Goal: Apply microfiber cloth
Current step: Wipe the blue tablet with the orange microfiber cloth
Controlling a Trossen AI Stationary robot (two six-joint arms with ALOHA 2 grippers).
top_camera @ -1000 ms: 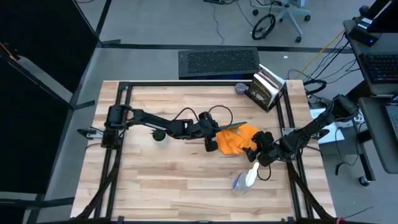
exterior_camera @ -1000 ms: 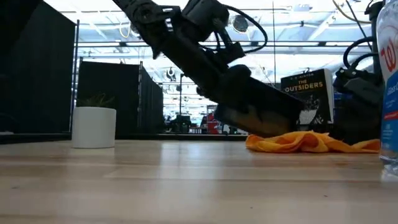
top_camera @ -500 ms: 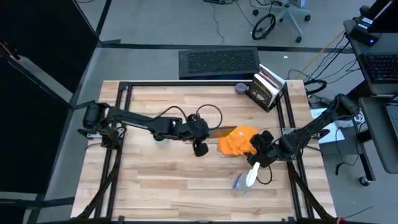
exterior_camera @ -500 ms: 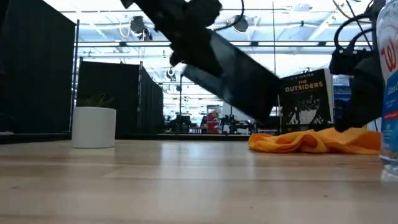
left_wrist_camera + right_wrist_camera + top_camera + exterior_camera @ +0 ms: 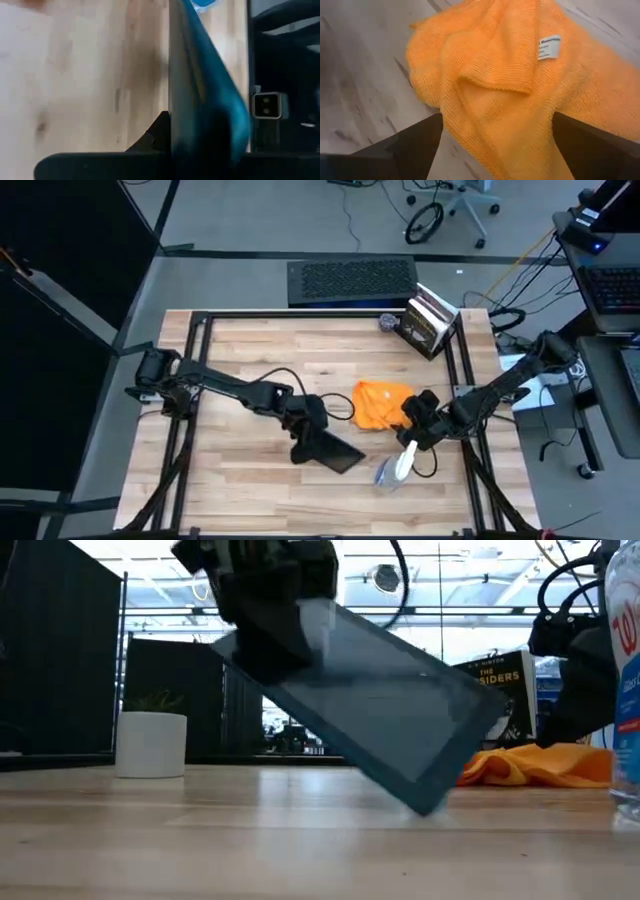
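The orange microfiber cloth [image 5: 380, 405] lies crumpled on the table right of centre, with a white tag [image 5: 549, 47] on top. My right gripper [image 5: 412, 418] stands open at the cloth's right edge, one finger [image 5: 405, 147] on either side of the fabric [image 5: 510, 85]; I cannot tell whether it touches. My left gripper [image 5: 303, 430] is shut on a dark tablet [image 5: 330, 452] near the table's middle front, clear of the cloth. In the low view the tablet [image 5: 390, 730] slants in front of the cloth [image 5: 540, 765]. My left gripper [image 5: 195, 150] pinches the tablet by one end [image 5: 285, 655], the raised one, between its two fingers, coming from above and from the table's left. The tablet hangs tilted, its far corner [image 5: 425, 802] down near the table; I cannot tell whether that corner touches.
A clear spray bottle [image 5: 392, 468] with a blue label sits near the front right, close to the tablet and the right gripper. A book [image 5: 430, 320] stands at the far right corner. A white pot [image 5: 150, 743] with a plant stands at the left. Black rails [image 5: 195, 380] frame the table.
My left gripper has carried the tablet off the cloth toward the table's near edge, swinging it round so that its free end now points right and down. The cloth, partly covered before, now lies fully exposed.
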